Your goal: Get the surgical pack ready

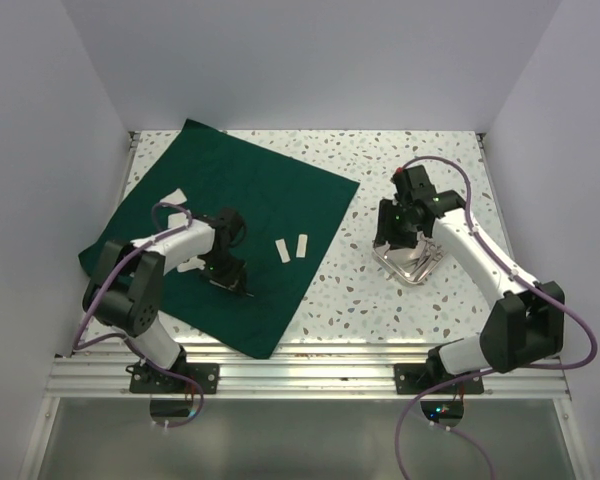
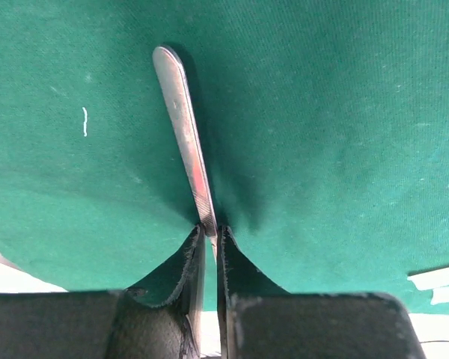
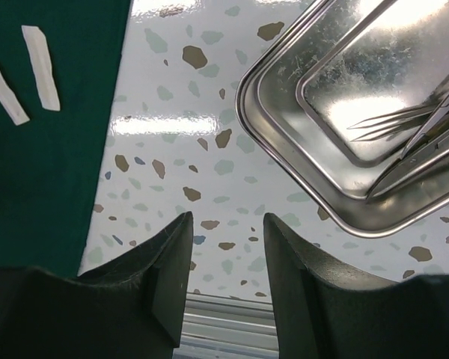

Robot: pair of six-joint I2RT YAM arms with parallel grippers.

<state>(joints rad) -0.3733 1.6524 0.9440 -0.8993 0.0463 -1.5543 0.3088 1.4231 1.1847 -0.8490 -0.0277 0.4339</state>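
Note:
The dark green cloth (image 1: pixel 250 210) lies spread flat on the left half of the table. My left gripper (image 1: pixel 228 275) is low over its near part and shut on a slim steel instrument (image 2: pixel 183 127), whose flat end lies on the cloth (image 2: pixel 322 112) ahead of the gripper (image 2: pixel 209 232). My right gripper (image 1: pixel 395 235) is open and empty, raised beside the steel tray (image 1: pixel 425 268). In the right wrist view the gripper (image 3: pixel 226 221) hangs over bare table, with the tray (image 3: pixel 284 142) and the steel instruments (image 3: pixel 426 120) in it at upper right.
Two white strips (image 1: pixel 292 248) lie on the cloth's right part and also show in the right wrist view (image 3: pixel 41 67). More white strips (image 1: pixel 170 197) lie near the left arm. The terrazzo table (image 1: pixel 380 310) ends at a metal rail (image 1: pixel 310 365). White walls close in the sides and back.

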